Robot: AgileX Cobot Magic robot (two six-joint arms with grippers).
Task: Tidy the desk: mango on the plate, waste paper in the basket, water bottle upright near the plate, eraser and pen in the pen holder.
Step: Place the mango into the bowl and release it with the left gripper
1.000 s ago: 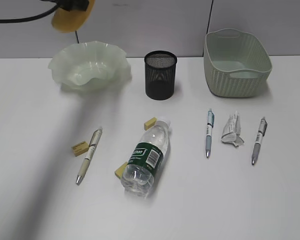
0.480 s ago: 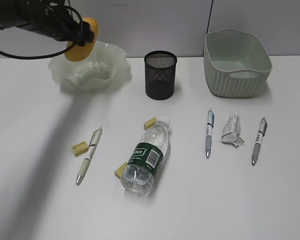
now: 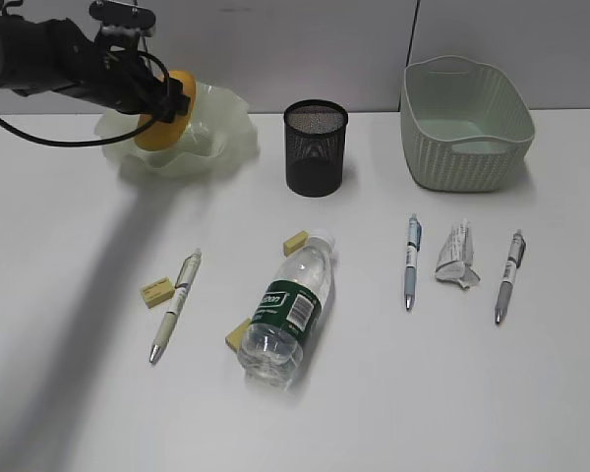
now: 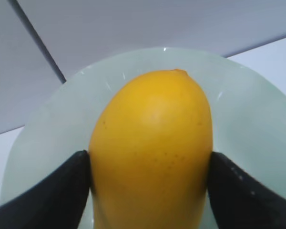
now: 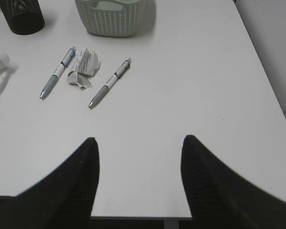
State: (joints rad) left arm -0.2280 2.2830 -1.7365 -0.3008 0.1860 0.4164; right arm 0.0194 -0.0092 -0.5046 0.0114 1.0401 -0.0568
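Left hand (image 4: 150,191) clamped on the smooth yellow-orange oval mango (image 3: 163,120), holding it just over the ruffled translucent pale-green plate (image 3: 216,138); next it likely needs lowering and releasing, while the right hand (image 5: 139,162) hangs open and empty over the white desk (image 3: 374,413).
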